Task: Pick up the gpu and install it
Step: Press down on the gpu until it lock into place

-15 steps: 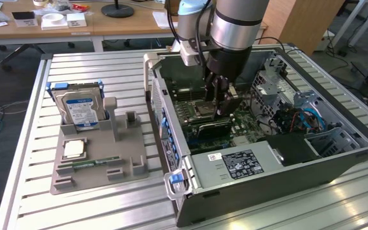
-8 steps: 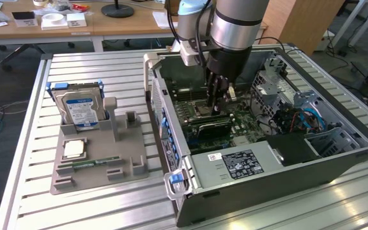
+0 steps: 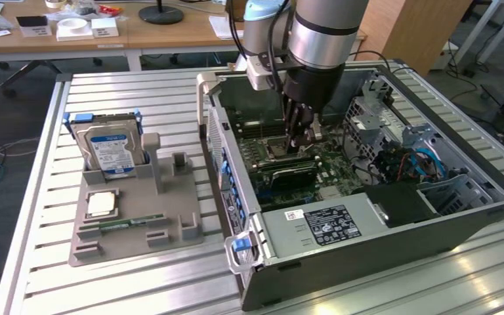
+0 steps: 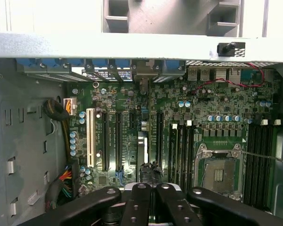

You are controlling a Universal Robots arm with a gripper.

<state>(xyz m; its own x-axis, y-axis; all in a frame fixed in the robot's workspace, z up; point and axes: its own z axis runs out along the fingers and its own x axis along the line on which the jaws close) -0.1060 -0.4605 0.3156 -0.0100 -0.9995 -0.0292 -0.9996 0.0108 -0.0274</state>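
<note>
My gripper [image 3: 306, 136] reaches down into the open computer case [image 3: 462, 216] over the motherboard [image 4: 212, 101]. In the wrist view its two black fingers [image 4: 142, 200] are pressed together, and I see nothing between them. Just beyond the fingertips the gpu [image 4: 141, 153] shows edge-on as a thin strip, standing upright along an expansion slot. In the exterior view the gpu [image 3: 294, 174] is a dark card on the board just below the gripper. I cannot tell whether the fingertips touch its top edge.
The grey holder tray [image 3: 138, 223] lies at the exterior view's left of the case. It carries a silver hard drive [image 3: 109, 149], a square chip [image 3: 102, 203] and a slim green memory stick [image 3: 129, 224]. The case holds a power supply [image 3: 327, 226] and a drive cage [image 3: 383, 125].
</note>
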